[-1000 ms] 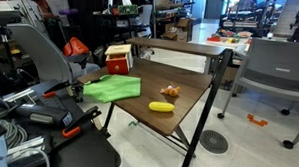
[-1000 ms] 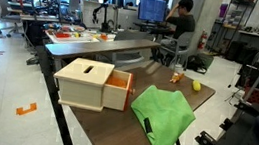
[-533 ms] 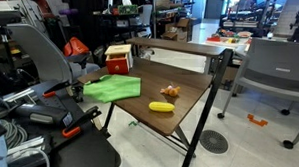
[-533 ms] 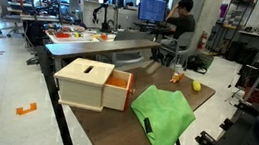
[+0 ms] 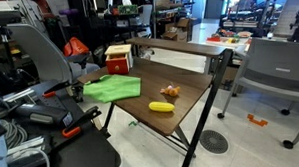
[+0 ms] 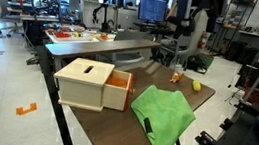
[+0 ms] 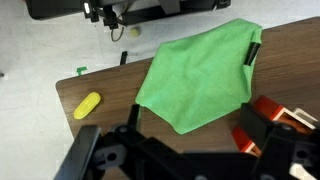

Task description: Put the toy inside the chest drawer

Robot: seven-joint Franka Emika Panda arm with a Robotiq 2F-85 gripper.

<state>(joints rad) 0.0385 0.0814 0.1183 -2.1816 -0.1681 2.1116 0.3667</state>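
Observation:
The toy [image 5: 169,91], small and orange-brown, lies on the brown table next to the yellow oblong object [image 5: 161,107]; it also shows at the far end in an exterior view [image 6: 176,78]. The red-orange chest drawer [image 6: 90,84] with a pale panel stands at the table's other end, its drawer pulled out; it also shows in an exterior view [image 5: 117,59]. In the wrist view my gripper [image 7: 190,150] is open and empty above the table, near the green cloth [image 7: 200,75], with red-orange chest parts [image 7: 275,118] at the right. The toy is not in the wrist view.
The green cloth [image 6: 164,115] lies near the chest at one end of the table. The yellow oblong [image 7: 87,105] lies near the table edge [image 7: 70,88]. Office chairs [image 5: 275,68], a second table [image 6: 103,44] and cables surround the table. My arm [image 6: 200,11] hangs high above the table.
My dark arm has come into an exterior view at the upper right, covering the seated person. The toy, chest and cloth have not moved.

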